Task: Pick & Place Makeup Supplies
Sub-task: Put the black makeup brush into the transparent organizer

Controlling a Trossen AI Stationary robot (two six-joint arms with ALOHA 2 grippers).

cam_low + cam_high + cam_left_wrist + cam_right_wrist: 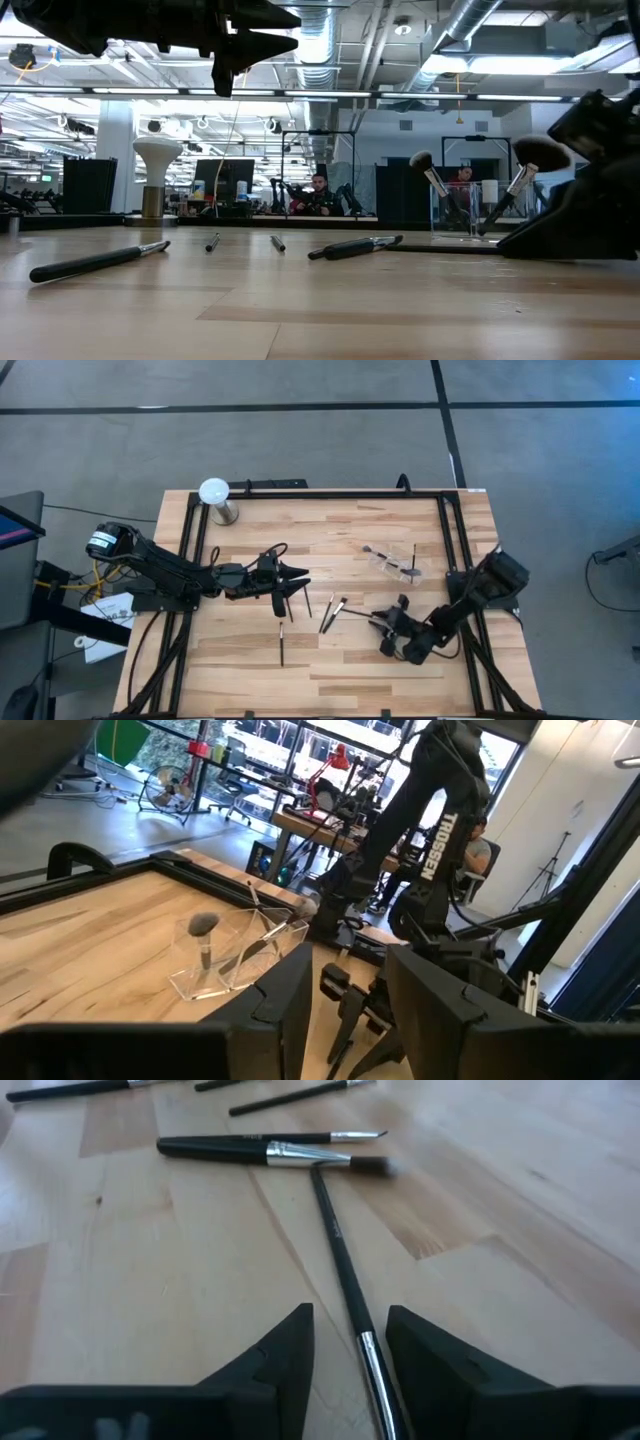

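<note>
Right wrist view shows a thin makeup brush (pixel 345 1285) lying flat on the wooden table (pixel 150 1260), its dark handle running between the two dark fingers of the right gripper (pixel 350 1355). The fingers stand apart on either side of the handle and are not clamped on it. At the brush's far end lie two more brushes (pixel 270 1148) side by side, silvery ferrules showing, and the thin brush's tip meets them.

From the high view, the right gripper (pixel 392 622) sits low over the table at about 4 o'clock from the table's middle. The pair of brushes (pixel 331 612) lies just toward 9 o'clock from it. Another brush (pixel 282 642) lies at about 7 o'clock from the table's middle, and a short one (pixel 308 603) lies close to the pair.

A clear plastic box (pixel 394 562) stands at about 2 o'clock from the middle, with fluffy-headed brushes (pixel 430 176) upright inside it.

Raised above the table at about 9 o'clock, the left gripper (pixel 290 585) hangs with its fingers parted and nothing between them.

A white globe on a metal base (pixel 216 498) stands at the 11 o'clock corner. In the low view a person (pixel 319 194) sits in the room beyond.
</note>
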